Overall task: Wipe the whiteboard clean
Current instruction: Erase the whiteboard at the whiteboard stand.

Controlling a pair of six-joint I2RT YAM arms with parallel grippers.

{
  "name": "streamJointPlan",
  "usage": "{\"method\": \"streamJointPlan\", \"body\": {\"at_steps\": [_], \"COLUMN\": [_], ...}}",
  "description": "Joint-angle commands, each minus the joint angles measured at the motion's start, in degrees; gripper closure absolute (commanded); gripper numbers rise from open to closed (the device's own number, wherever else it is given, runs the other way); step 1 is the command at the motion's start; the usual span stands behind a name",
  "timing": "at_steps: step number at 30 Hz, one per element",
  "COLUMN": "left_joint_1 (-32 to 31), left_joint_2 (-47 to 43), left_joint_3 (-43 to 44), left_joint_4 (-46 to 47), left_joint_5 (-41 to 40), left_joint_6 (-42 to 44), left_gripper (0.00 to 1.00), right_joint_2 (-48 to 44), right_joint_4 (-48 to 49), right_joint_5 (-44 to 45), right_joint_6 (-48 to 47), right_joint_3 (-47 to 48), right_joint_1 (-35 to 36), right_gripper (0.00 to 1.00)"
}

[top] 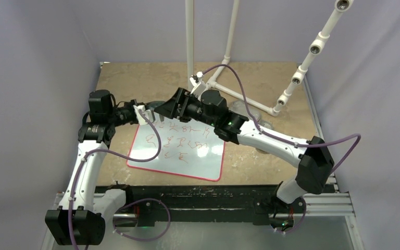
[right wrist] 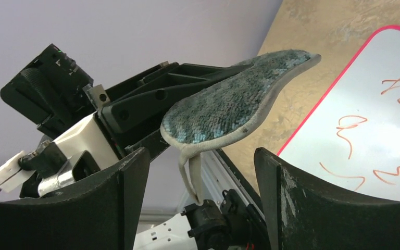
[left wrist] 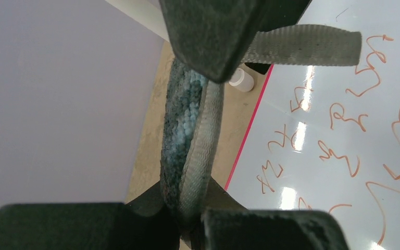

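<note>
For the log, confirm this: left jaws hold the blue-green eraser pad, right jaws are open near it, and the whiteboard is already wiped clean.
Wrong on the board. The whiteboard is not clean: red scribbles cover much of it, as the top external view shows. The rest holds: left jaws hold the blue-green eraser pad, right jaws open near it.

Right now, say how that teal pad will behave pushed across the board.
Probably floppy: the teal pad curves and its strap dangles. Likely light: the left gripper pinches one end. Its fuzzy pile should grip the whiteboard.
</note>
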Motion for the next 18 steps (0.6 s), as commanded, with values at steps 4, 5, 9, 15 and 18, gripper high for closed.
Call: {"method": "streamJointPlan", "body": {"at_steps": [4,5,9,15,18], "left_joint_1": [0.11,0.12,0.12,0.06,0.12], "left_joint_2": [-0.67,-0.68,-1.25,-1.44,-1.22], "left_joint_3": [-0.40,-0.34,-1.33,-1.88,-1.58], "left_joint_4": [-0.50,-1.09,-1.38,0.15,0.86], "left_joint_5": [0.25,0.06,-1.28,-1.61,-1.76], "left_joint_6": [5.82,6.11,7.55,5.25,1.44], "left_gripper": [1.00,1.00,1.00,1.00,1.00], "right_joint_2": [3.45,3.76,4.96,5.35,4.20], "right_joint_4": [4.34,5.05,5.62,1.81,-2.65], "right_joint_5": [-2.54,-2.45,-2.56,-5.86,-5.66], "right_joint_6": [0.92,1.23,1.69,2.40,-0.06], "right_joint_3": [5.30,5.21,5.65,5.46,5.36], "right_joint_1": [0.60,0.60,0.60,0.40,-0.81], "right_gripper": [0.33,0.34,0.40,0.87,1.00]}}
